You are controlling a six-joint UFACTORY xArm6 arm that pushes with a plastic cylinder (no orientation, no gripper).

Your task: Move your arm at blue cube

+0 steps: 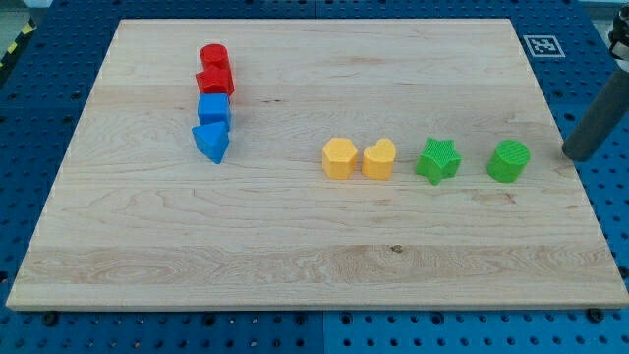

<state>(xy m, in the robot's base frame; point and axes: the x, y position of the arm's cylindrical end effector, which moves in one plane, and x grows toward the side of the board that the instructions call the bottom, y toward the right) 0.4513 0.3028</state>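
The blue cube [213, 108] sits on the far left part of the wooden board [295, 246], touching a blue wedge-like block [211, 142] just nearer the view's bottom and a red block [215, 81] just beyond it — with a red cylinder [214, 56] farther still, the four forming a short column. Toward the right, a yellow hexagonal block [339, 157] sits just left of a yellow heart [379, 158]; a green star [437, 160] and a green cylinder [508, 161] follow. The rod's tip [573, 155] rests at the board's right edge — holding nothing, well apart from the blue cube.
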